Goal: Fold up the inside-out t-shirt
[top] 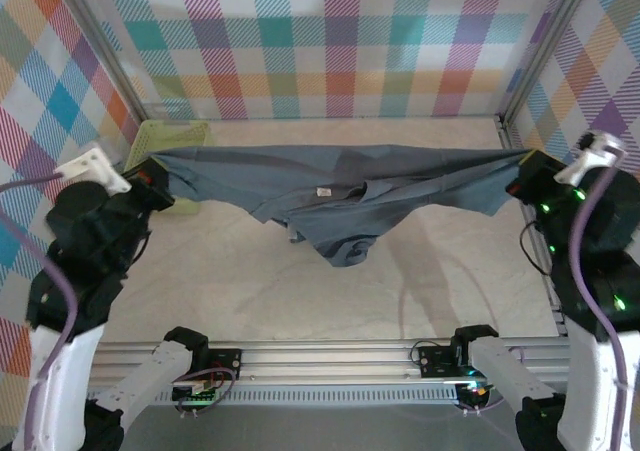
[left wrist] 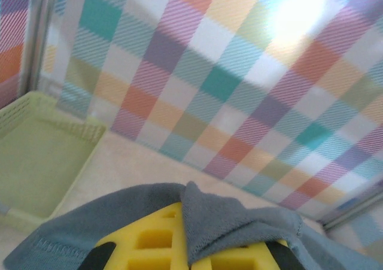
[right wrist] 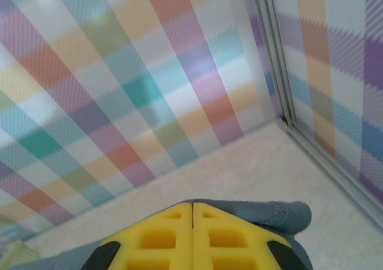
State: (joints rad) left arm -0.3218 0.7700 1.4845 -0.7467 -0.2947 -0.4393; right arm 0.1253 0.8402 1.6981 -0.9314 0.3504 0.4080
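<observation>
The inside-out t-shirt (top: pixel 340 186) is dark slate-grey cloth, stretched in the air between both arms, its middle sagging toward the table. My left gripper (top: pixel 160 176) is shut on its left end, and grey cloth (left wrist: pixel 233 222) drapes over the yellow fingers (left wrist: pixel 155 246) in the left wrist view. My right gripper (top: pixel 525 171) is shut on the right end. In the right wrist view the yellow fingers (right wrist: pixel 161 240) are pressed together, with a hemmed fold of the t-shirt (right wrist: pixel 281 216) beside them.
A lime-green mesh basket (top: pixel 165 141) stands at the back left, partly behind the shirt; its rim (left wrist: pixel 60 120) is visible from the left wrist. Plaid walls enclose the pale table (top: pixel 300 291). A metal corner post (right wrist: pixel 281 72) is close on the right.
</observation>
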